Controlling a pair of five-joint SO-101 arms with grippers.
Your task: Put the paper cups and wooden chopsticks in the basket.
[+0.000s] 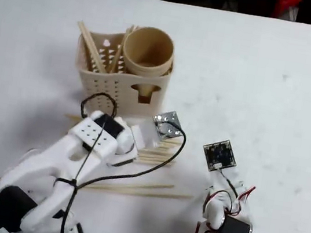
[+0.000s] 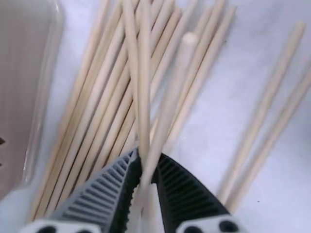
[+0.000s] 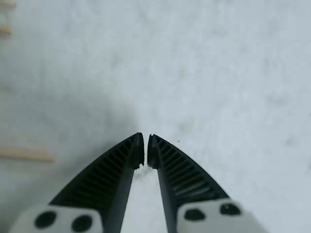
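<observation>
Pinching two wooden chopsticks (image 2: 144, 97) in my left pincer (image 2: 146, 167), a dozen-odd more fanned beyond; right pincer (image 3: 146, 148) closed, empty.

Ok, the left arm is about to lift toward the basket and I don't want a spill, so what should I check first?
1. Left gripper shut on a pale wooden chopstick: ok.
2. Single stick between its fingers: cannot tell; a second stick seems to run in too.
3. Beige perforated plastic basket upright, with room beside the tan paper cup: ok.
4. Right gripper shut, empty, over bare white table, apart from the pile: ok.
5. Loose wooden chopsticks all collected: not ok; many lie on the table.
</observation>
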